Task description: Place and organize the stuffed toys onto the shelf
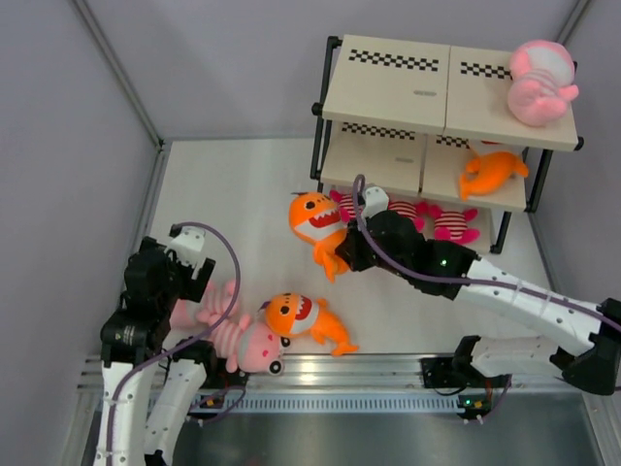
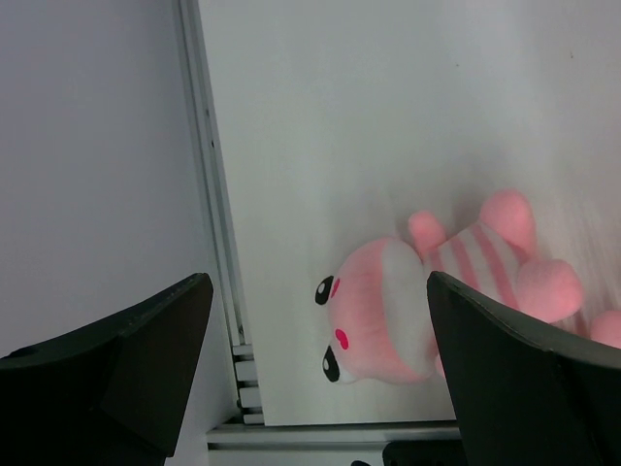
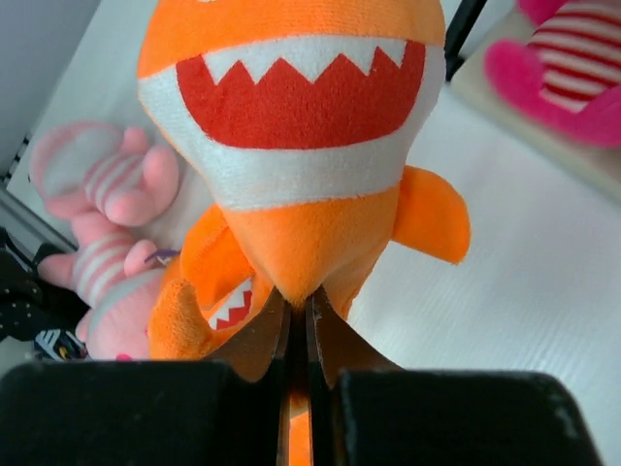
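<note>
Top external view: right gripper point(image 1: 342, 252) is pinched tight on the lower body of an orange plush shark with a white toothy mouth point(image 1: 314, 219), just in front of the three-tier black-framed shelf with beige boards point(image 1: 388, 92). Left gripper point(image 2: 315, 291) is spread wide and holds nothing, above a pale pink striped plush doll point(image 2: 378, 325) lying on the white table point(image 1: 243, 194). A second orange shark point(image 1: 309, 320) lies beside that doll. The shelf holds a pink plush toy point(image 1: 539, 83) on top, a third orange shark point(image 1: 493, 172) on the middle tier and magenta striped creatures point(image 1: 451, 223) at the bottom.

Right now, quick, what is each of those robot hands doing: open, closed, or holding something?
Left gripper: fingers wide open, holding nothing, pink doll ahead of them.
Right gripper: fingers closed on the orange shark.
</note>
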Tool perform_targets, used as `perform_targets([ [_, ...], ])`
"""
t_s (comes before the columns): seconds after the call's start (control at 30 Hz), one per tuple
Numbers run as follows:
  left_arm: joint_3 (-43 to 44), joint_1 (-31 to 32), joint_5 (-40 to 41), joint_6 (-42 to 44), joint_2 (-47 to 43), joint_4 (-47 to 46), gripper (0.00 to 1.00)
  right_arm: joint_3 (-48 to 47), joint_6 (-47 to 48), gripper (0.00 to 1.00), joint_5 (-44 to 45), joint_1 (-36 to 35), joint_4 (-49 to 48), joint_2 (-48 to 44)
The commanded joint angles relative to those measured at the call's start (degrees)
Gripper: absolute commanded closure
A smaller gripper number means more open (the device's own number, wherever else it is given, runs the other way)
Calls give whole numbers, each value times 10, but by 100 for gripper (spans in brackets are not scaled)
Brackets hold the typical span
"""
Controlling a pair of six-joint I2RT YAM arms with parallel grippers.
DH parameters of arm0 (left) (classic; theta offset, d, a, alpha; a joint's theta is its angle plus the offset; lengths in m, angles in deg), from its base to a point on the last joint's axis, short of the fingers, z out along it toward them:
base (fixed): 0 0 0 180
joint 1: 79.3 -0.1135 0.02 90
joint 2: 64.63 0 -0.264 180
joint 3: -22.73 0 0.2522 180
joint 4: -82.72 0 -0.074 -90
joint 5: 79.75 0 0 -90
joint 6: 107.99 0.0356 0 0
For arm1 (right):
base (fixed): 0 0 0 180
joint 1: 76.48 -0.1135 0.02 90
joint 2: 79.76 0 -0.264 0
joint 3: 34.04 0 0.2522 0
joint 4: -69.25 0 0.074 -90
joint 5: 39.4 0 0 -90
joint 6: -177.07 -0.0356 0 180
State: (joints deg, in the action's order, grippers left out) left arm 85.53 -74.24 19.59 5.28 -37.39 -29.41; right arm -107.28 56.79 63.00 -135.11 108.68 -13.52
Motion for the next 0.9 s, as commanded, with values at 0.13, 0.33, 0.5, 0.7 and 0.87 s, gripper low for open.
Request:
perform_targets([
  [0.13,68,-2,-18,17,9,45,1,-142,74,100,172,-21,114,-58],
  [0.33,59,-2,-8,19,6,46,1,-206,85,100,290,-12,178,-57],
  [0.5,61,-2,-8,20,5,46,2,-206,89,100,285,38,182,-43],
  [0.7,59,-2,-10,20,4,46,1,-135,97,100,248,165,68,-59],
  [0.87,59,-2,-8,20,5,46,1,-115,134,100,271,214,-14,-29],
])
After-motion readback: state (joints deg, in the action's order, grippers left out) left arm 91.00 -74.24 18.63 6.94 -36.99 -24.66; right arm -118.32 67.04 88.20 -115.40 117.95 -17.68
